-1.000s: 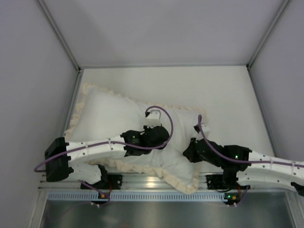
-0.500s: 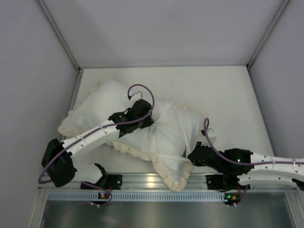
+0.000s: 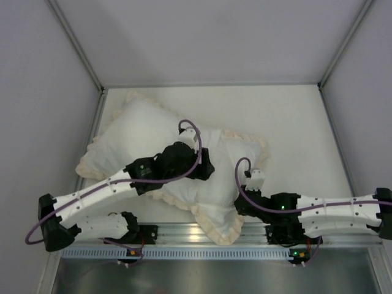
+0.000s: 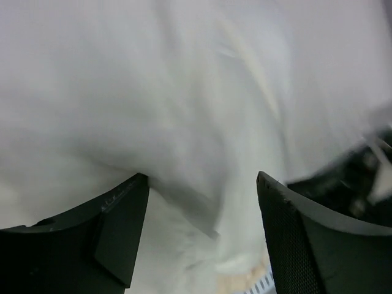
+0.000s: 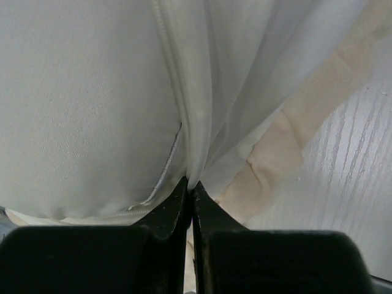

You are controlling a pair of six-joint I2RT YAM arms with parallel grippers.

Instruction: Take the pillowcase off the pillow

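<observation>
The pillowcase [image 3: 138, 131] lies white face up across the left and middle of the tabletop [image 3: 294, 122]. Its cream frill runs all round and its near corner hangs toward the arms' rail.

At that near right side the right claw [image 5: 191, 185] is pinched tight on a thin fold of the case's white cloth, just beside the frill. The hold looks placed to anchor or draw the loose cover rather than the stuffing. To the left of the fold in the right wrist view runs a seam [image 5: 170, 147], perhaps the closure. Whether the plump surface beyond it is the pillow or only the filled case cannot be told from here.

Farther in, the left claw [image 3: 205, 164] is moving fast above the bulge near its middle. In its wrist view the jaws stand wide apart with blurred white cloth lying between and under them, so it grips nothing. It seems to be lining up for a bite, likely to pin the filling while the cover is drawn the other way.

Beyond it the bundle swells plump toward the far left corner. The pillow is judged to be inside, with removal hardly begun.
</observation>
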